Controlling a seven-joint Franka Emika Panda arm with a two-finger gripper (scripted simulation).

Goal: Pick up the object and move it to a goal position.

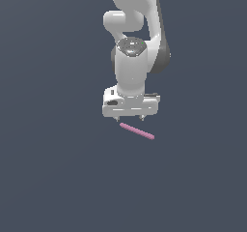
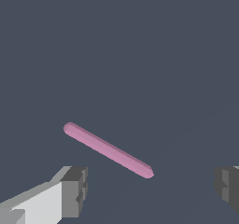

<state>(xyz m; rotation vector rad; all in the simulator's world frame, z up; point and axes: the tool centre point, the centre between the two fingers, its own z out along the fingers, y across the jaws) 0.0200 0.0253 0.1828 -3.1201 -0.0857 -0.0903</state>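
Exterior view: white arm [image 1: 137, 42] pointing down, gripper [image 1: 130, 118] just above pink rod [image 1: 137, 130] lying slanted on dark floor [image 1: 48, 178]. Wrist view adds detail: fingers [image 2: 74, 190] spread wide, rod [image 2: 108, 150] ahead of them, untouched, not between the pads.

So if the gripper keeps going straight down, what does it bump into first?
Probably the pink rod, or the floor beside it. The open gripper hangs above the rod; depth is unclear.
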